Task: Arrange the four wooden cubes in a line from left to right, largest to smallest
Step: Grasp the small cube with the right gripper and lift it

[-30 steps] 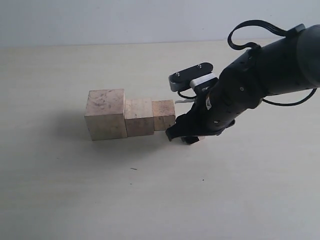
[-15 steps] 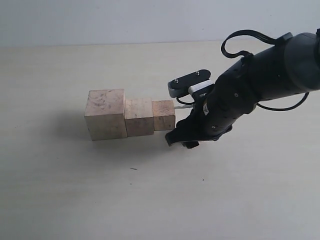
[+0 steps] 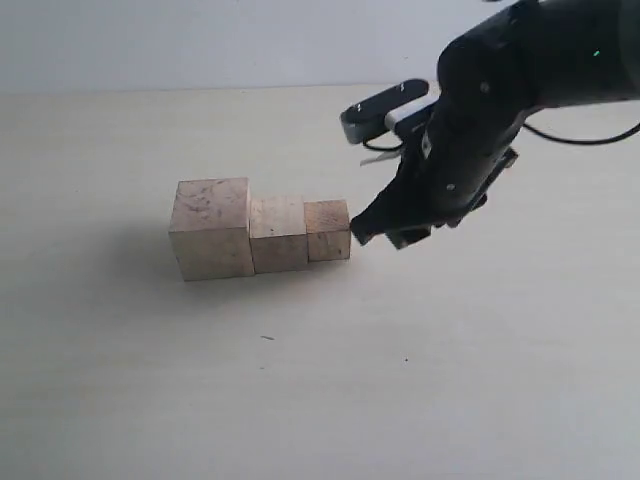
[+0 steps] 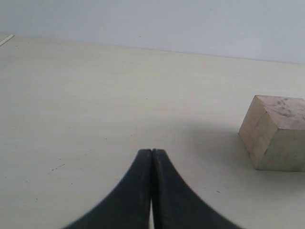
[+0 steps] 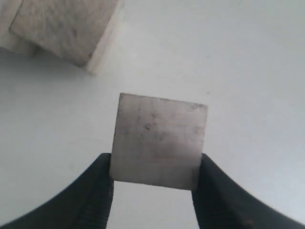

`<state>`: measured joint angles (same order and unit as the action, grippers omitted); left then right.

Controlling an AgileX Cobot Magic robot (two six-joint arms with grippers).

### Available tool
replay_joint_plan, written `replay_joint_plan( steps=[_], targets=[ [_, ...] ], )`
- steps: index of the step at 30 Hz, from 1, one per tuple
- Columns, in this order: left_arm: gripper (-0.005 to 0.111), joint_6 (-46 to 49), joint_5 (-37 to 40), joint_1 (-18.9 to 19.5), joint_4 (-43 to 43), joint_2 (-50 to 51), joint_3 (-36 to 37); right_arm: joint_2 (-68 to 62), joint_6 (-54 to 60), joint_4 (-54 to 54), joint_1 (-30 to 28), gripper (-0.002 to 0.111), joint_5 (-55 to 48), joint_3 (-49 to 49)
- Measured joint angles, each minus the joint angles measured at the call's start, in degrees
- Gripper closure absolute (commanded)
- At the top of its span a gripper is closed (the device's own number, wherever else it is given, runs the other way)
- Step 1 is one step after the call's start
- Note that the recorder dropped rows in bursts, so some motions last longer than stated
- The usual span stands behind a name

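Three pale wooden cubes stand touching in a row: the largest cube (image 3: pixel 211 228) on the left, the mid-size cube (image 3: pixel 278 233), then a smaller cube (image 3: pixel 328 230). The smallest cube (image 5: pixel 159 140) is clamped between the black fingers of my right gripper (image 5: pixel 155 164), above the table. In the exterior view the right gripper (image 3: pixel 385 238) hangs just right of the row's end, and the arm hides its cube. My left gripper (image 4: pixel 151 151) is shut and empty, well above the table, with the largest cube (image 4: pixel 275 132) off to its side.
The pale table (image 3: pixel 300 390) stretches wide around the row. Under the held cube, the end of the row (image 5: pixel 66 28) shows in the right wrist view. A pale wall (image 3: pixel 200 40) closes the back.
My right gripper has risen from table level beside the row's right end and moved slightly right, carrying the smallest cube. The three cubes in the row have not moved.
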<state>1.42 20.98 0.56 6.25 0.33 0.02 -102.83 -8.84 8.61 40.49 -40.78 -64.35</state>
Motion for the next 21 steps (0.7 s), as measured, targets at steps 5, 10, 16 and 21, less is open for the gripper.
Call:
replay_joint_plan(
  steps=[5,10,16,21],
  targets=[
    [0.107,0.0,0.0,0.0,0.0,0.0,0.0,1.0,7.2,-0.1,-9.5,0.108,-4.8,-4.6],
    [0.107,0.0,0.0,0.0,0.0,0.0,0.0,0.6,24.8,-8.6,-18.7,0.108,-4.2,-6.5],
    [0.107,0.0,0.0,0.0,0.0,0.0,0.0,-4.7,66.9,-30.5,-20.3,0.108,-3.1,-6.5],
    [0.107,0.0,0.0,0.0,0.0,0.0,0.0,-9.2,86.9,-39.3,-20.3,0.108,-2.1,-6.5]
  ],
)
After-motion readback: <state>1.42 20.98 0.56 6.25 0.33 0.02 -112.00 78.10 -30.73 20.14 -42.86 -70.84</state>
